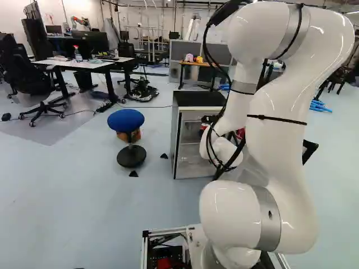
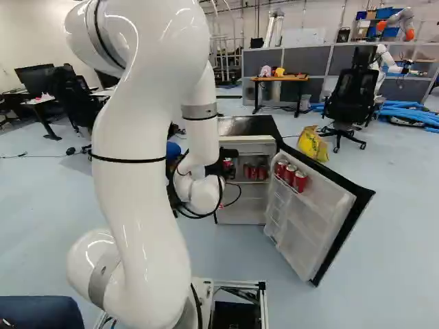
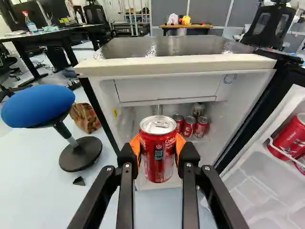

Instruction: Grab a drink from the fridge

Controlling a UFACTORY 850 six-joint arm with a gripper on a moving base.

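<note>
In the right base view my gripper (image 2: 225, 159) is in front of the fridge's upper part. The wrist view shows the gripper (image 3: 159, 148) shut on a red can (image 3: 158, 155), an orange pad on each side of it. The can is upright, its lid showing. Behind it stands the open fridge (image 3: 176, 66), with several more red cans (image 3: 188, 127) on an inner shelf. Other red cans (image 2: 290, 174) sit in a rack of the fridge door (image 2: 312, 219), which is swung out to the right in the right base view.
A stool with a blue seat (image 1: 125, 120) stands left of the fridge in the left base view, a brown paper bag (image 3: 85, 117) behind it. Farther back are desks (image 1: 84, 64), a yellow bag (image 2: 313, 144), an office chair (image 2: 351, 103) and another robot (image 2: 385, 58).
</note>
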